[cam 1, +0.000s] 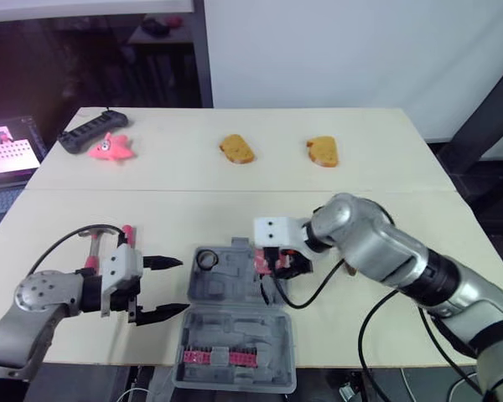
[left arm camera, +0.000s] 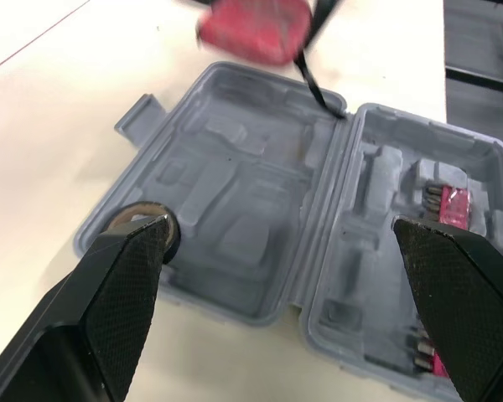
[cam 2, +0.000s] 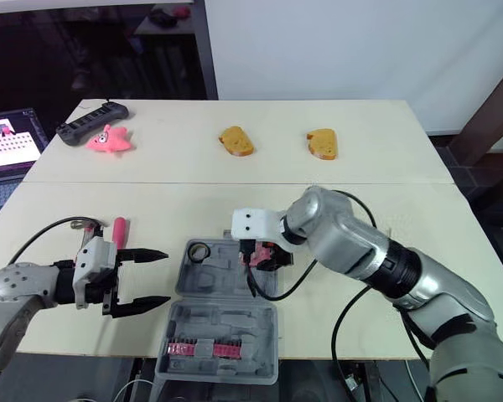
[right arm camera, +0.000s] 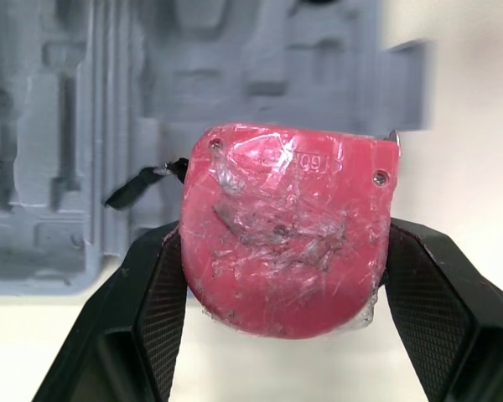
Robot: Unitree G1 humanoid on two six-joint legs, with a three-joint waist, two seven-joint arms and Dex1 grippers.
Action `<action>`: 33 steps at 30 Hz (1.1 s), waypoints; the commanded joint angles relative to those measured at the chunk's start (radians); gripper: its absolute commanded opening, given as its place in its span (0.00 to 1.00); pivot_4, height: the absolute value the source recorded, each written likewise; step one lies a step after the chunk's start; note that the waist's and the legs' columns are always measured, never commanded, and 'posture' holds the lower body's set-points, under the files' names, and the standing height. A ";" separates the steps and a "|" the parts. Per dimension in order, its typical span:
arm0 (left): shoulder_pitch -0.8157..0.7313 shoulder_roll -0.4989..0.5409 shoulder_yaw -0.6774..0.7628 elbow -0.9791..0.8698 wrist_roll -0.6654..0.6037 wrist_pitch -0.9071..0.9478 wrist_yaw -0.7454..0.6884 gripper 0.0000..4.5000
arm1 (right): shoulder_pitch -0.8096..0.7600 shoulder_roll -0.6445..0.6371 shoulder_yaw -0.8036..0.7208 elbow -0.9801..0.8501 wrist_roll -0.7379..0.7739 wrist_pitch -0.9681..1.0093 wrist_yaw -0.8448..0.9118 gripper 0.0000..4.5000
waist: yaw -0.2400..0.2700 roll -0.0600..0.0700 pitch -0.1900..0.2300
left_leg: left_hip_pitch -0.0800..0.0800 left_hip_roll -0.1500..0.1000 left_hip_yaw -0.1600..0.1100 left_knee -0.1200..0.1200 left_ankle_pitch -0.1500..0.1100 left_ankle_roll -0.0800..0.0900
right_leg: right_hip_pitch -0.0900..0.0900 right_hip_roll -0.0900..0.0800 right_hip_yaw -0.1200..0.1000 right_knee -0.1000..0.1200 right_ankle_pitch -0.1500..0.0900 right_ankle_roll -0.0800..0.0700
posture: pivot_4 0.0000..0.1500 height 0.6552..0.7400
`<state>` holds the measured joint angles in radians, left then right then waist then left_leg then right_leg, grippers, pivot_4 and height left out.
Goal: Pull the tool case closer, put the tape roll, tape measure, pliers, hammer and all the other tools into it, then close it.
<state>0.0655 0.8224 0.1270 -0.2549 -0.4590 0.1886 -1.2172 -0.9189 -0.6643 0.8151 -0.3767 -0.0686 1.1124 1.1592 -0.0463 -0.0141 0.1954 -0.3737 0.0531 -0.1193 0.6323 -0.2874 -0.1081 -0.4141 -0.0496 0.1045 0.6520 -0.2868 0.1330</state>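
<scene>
The grey tool case (cam 1: pixel 222 289) lies wide open in the middle of the surface (cam 1: pixel 386 167), right at the front edge. Its front half sticks out a little over that edge. A row of red bits (cam 1: pixel 218 358) sits in the front half.

The black tape roll (cam 1: pixel 206 260) lies in the back left corner of the case.

The right hand (cam 2: pixel 264 255) is pinching the red tape measure (right arm camera: pixel 285 209) between its two black fingers, one on each side. It holds the tape measure at the right side of the case's back half. A thin black strap hangs off the tape measure. The tape measure does not touch the case.

The left hand (cam 1: pixel 178 286) is just beside the left side of the case. Its two fingers are spread wide and hold nothing. They point at the case.

A tool with a pink handle (cam 2: pixel 118 230) lies on the surface just behind the left hand. I cannot tell which tool it is.

Far back, near the left corner, lie a black controller (cam 1: pixel 92 130) and a pink toy (cam 1: pixel 111 149), very close together. Two orange-brown lumps (cam 1: pixel 237 149) (cam 1: pixel 323 152) lie along the back, well apart from the case.
</scene>
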 commanded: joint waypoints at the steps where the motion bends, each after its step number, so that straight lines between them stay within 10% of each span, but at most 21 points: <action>1: -0.010 0.002 -0.003 -0.010 0.000 -0.003 0.006 1.00 | -0.039 0.012 0.043 0.010 -0.026 -0.007 -0.023 0.64 | 0.000 0.000 0.000 | 0.000 0.000 0.000 0.000 0.000 0.000 | 0.000 0.000 0.000 0.000 0.000 0.000 | 1.00 1.00; 26: 0.022 0.001 0.008 -0.066 -0.019 0.032 0.040 1.00 | -0.050 0.085 0.112 0.199 -0.093 -0.113 -0.062 0.64 | -0.013 0.000 0.000 | 0.000 0.000 0.000 0.000 0.000 0.000 | -0.001 0.000 0.000 0.002 0.000 0.000 | 1.00 1.00; 29: 0.019 0.001 0.005 -0.065 -0.022 0.035 0.042 1.00 | -0.048 0.088 0.106 0.196 -0.091 -0.111 -0.061 0.96 | -0.018 0.000 0.000 | 0.000 0.000 0.000 0.000 0.000 0.000 | -0.001 0.000 0.000 0.002 0.000 0.000 | 1.00 1.00; 33: 0.018 0.001 0.005 -0.066 -0.022 0.038 0.041 1.00 | -0.042 0.088 0.088 0.174 -0.078 -0.099 -0.058 0.99 | -0.024 0.000 0.000 | 0.000 0.000 0.000 0.000 0.000 0.000 | -0.001 0.000 0.000 0.002 0.000 0.000 | 1.00 1.00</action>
<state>0.0842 0.8223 0.1229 -0.2910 -0.4657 0.2298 -1.1760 -0.9553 -0.5828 0.9368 -0.1695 -0.1528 1.0088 1.0982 -0.0700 -0.0140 0.1954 -0.3737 0.0531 -0.1194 0.6322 -0.2873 -0.1081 -0.4153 -0.0496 0.1046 0.6538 -0.2864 0.1325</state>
